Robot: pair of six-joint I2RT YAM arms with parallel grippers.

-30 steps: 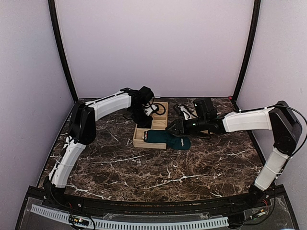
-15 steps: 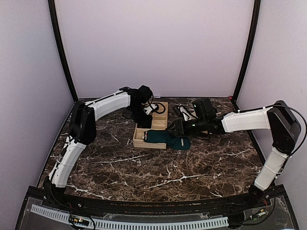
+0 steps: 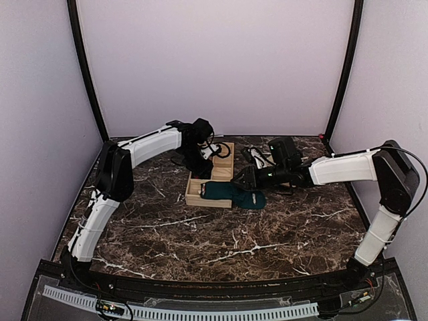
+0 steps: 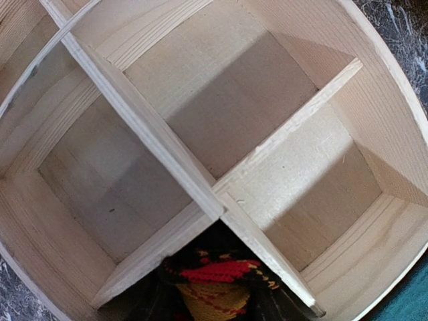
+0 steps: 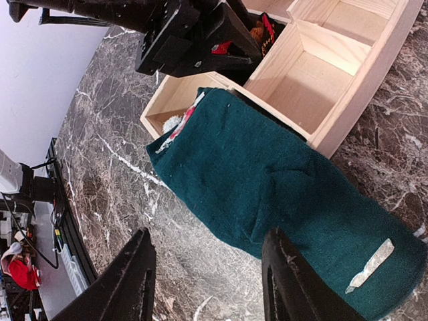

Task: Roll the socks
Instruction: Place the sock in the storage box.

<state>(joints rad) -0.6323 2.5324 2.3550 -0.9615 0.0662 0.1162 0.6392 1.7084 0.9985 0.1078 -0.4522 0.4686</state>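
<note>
The black sock with red and orange diamonds [image 4: 212, 274] sits rolled in one compartment of the wooden box [image 4: 200, 194]. My left gripper [image 4: 210, 304] hangs over that compartment [image 3: 200, 167]. Its dark fingers stand apart on either side of the roll. The teal sock [image 5: 281, 180] lies flat, draped over the box's front corner and onto the marble [image 3: 234, 194]. My right gripper [image 5: 214, 287] is open low over the table at that sock's near edge [image 3: 242, 179]. One finger [image 5: 294, 281] overlaps the fabric and the other finger [image 5: 137, 281] is over bare marble.
The box [image 3: 209, 179] has several compartments split by thin wooden dividers. A black device with cables [image 3: 271, 152] is mounted on my right arm. A white label strip [image 5: 366, 264] marks the teal sock. Enclosure walls rise close behind the box.
My left gripper's jaws have widened around the rolled patterned sock in the box. The right arm and the teal sock have stayed where they were.
</note>
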